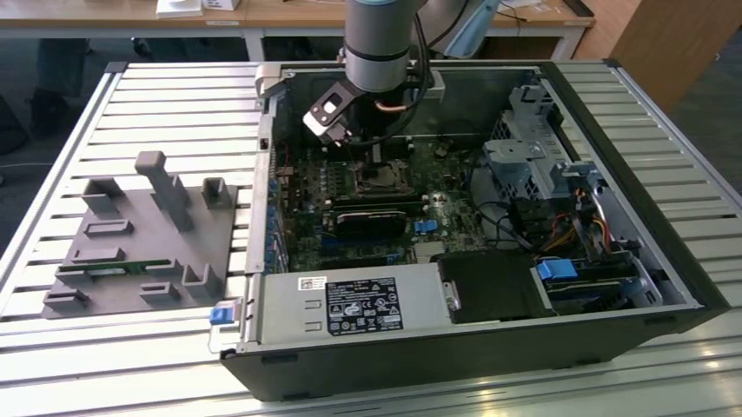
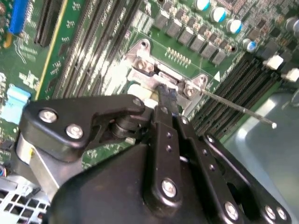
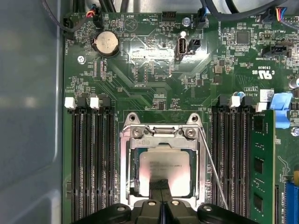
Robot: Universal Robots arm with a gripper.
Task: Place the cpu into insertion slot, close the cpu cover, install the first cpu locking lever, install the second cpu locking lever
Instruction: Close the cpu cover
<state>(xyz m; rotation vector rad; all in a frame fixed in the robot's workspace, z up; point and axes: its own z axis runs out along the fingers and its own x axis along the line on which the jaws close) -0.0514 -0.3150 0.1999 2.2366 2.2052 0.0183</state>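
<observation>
Silver-grey cpu sits flat in the insertion slot, mid-way across the green motherboard. Around it the cpu cover lies down, and the chip's top shows through the cover's window. One thin wire locking lever stands free, angling out from a socket corner across the memory slots. In the second wrist view the locking lever sticks out as a bare rod. The other lever: cannot make it out against the glare on the frame.

Black pincer: fingers narrow, pressed together, tips down at the cover's edge and just overlapping the cpu. In the second wrist view the pincer touches the silvery frame. It probably grips nothing, but the view is too cramped to be sure.

Exterior view: arm drops from the upper middle of the frame into the open computer case, which lies on the slatted desk. Grey moulded fixture on the desk at the exterior view's left, apart from the case.
</observation>
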